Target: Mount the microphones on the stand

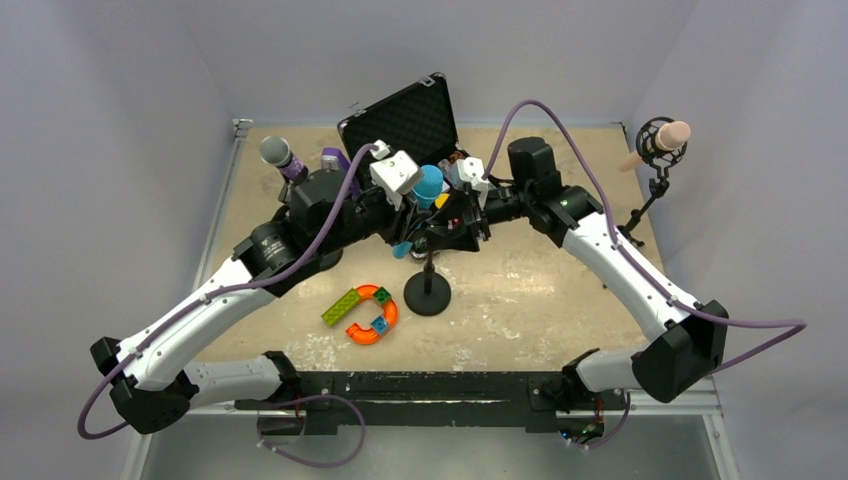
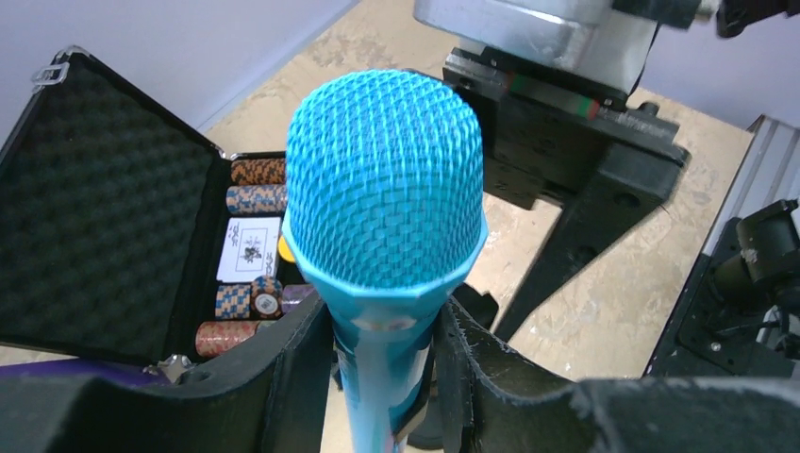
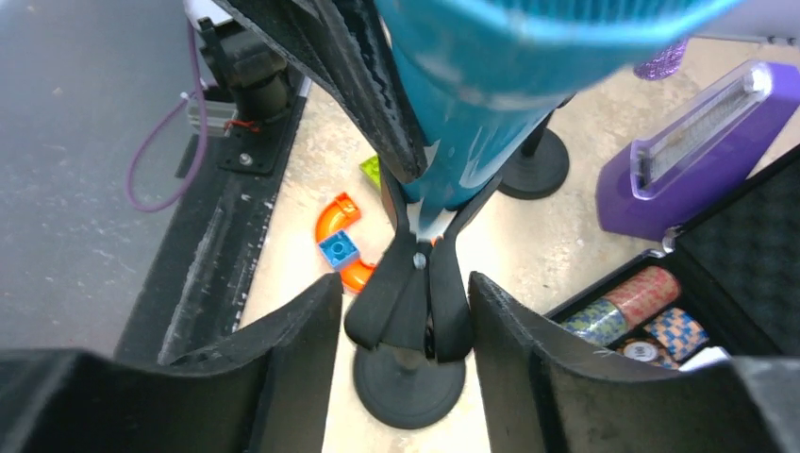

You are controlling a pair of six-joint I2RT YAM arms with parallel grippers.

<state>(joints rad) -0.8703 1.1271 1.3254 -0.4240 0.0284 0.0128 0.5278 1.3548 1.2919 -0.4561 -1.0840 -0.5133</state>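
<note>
Cyan-blue plastic stick microphone (image 2: 382,189) with woven mesh head: judged light and rigid, with a smooth barrel liable to slip and mesh that could dent. It is best held on the barrel just below the head, where the left gripper (image 2: 382,387) is clamped on it. Lower end sits between the prongs of the black spring clip (image 3: 410,302) atop the short black round-based stand (image 1: 428,297); the right gripper (image 3: 406,340) straddles that clip, fingers spread, apparently not touching it.
</note>
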